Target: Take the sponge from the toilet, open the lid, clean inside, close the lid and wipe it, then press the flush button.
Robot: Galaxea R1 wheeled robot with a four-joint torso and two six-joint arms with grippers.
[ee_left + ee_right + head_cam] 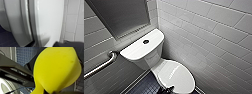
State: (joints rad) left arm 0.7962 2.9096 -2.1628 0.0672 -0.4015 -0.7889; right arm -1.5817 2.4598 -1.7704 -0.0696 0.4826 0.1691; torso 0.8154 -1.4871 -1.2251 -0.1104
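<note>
Glossy white oval lid (177, 75); matte yellow sponge (56, 69), rounded end.

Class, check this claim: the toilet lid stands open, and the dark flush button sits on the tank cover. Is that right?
No: the head view shows the lid shut, lying flat. The flush button does sit on the tank cover.

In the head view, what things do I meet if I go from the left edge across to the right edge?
grab bar → flush button in the tank cover → lid, closed → tiled wall
</note>
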